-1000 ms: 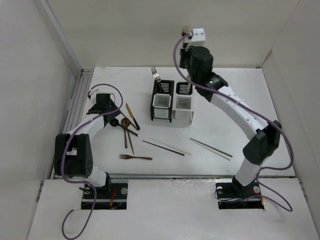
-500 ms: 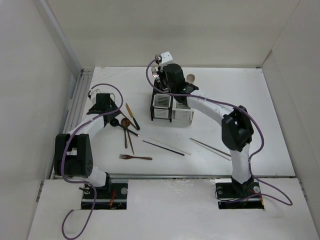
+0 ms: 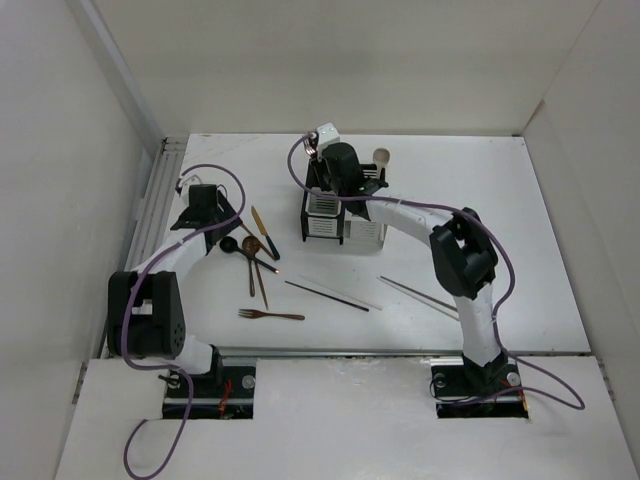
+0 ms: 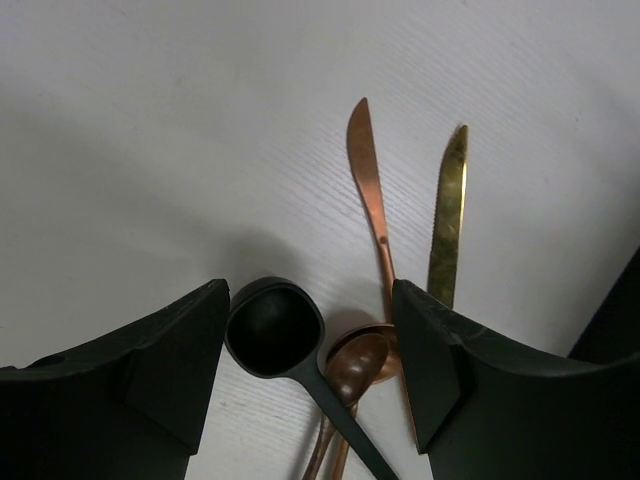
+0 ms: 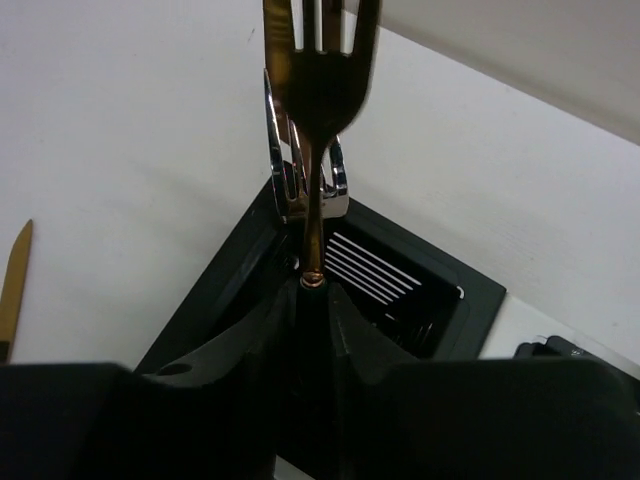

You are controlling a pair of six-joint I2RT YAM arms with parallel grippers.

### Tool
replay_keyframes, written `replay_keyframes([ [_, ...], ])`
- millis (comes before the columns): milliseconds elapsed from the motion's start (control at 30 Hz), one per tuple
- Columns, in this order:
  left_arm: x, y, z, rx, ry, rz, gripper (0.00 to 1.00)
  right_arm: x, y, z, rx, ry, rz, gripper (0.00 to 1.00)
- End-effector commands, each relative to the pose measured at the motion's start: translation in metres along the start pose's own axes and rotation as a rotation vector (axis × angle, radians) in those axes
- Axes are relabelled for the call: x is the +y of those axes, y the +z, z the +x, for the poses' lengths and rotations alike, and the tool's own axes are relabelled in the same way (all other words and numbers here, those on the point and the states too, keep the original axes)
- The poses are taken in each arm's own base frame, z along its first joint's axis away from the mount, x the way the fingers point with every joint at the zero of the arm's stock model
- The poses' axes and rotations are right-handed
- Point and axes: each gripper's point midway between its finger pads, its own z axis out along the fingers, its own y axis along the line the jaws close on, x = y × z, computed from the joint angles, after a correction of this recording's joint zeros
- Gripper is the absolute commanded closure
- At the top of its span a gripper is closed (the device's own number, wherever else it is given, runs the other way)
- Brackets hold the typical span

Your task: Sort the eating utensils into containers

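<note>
My right tool (image 5: 312, 292) is clamped on the thin handle of a copper fork (image 5: 318, 95). Its tines reach out past my fingertips, over the left compartment of the containers (image 5: 225, 290). A silver fork (image 5: 300, 195) stands in that compartment, just behind mine and close to touching it. My fork is light, stiff and smooth, so I judge it could twist or slip in so narrow a pinch. A hold high on the handle suits lowering it in, provided it clears the silver fork's head and the black rim. A pale wooden spoon (image 3: 380, 157) stands in the right compartment.

My left tool (image 4: 308, 330) is apart and hovers low over a black spoon (image 4: 275, 325), whose bowl lies between the fingers (image 4: 150, 370). A brown spoon (image 4: 360, 365) crosses its handle, with a copper knife (image 4: 368, 180) and a gold knife (image 4: 448, 210) just beside. That tangle is the obstacle: lifting the black spoon may drag the brown one along.

Farther out on the surface (image 3: 520, 220) lie a brown fork (image 3: 270, 315), dark chopsticks (image 3: 325, 295) and silver chopsticks (image 3: 420, 297). All are thin and lie flat, so they look awkward to pinch.
</note>
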Motion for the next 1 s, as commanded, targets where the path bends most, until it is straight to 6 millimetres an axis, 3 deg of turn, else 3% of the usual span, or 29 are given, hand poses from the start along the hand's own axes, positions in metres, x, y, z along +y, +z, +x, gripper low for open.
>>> replay_keyframes([
  [0,-0.018,-0.013,-0.016,-0.046,-0.004,0.100,0.37,0.011,-0.003,-0.022,-0.072,0.029,-0.039,0.71],
  [33,-0.019,-0.012,-0.012,-0.036,-0.003,0.112,0.37,0.010,-0.005,-0.027,-0.081,0.031,-0.039,0.61],
  [200,-0.020,-0.018,-0.004,-0.019,-0.002,0.142,0.37,-0.001,-0.023,-0.053,-0.127,0.046,-0.031,0.41],
  [433,-0.025,-0.023,0.025,0.037,0.036,0.154,0.40,-0.013,-0.061,-0.106,-0.230,0.064,-0.021,0.38],
  [533,-0.015,-0.020,0.032,0.040,0.012,0.112,0.50,-0.018,-0.078,-0.121,-0.261,0.072,-0.021,0.38],
  [733,-0.011,-0.016,0.045,0.073,0.006,0.096,0.61,-0.037,-0.108,-0.122,-0.272,0.084,0.041,0.38],
  [967,-0.005,-0.014,0.062,0.139,0.046,0.033,0.64,-0.047,-0.121,-0.114,-0.261,0.076,0.073,0.38],
])
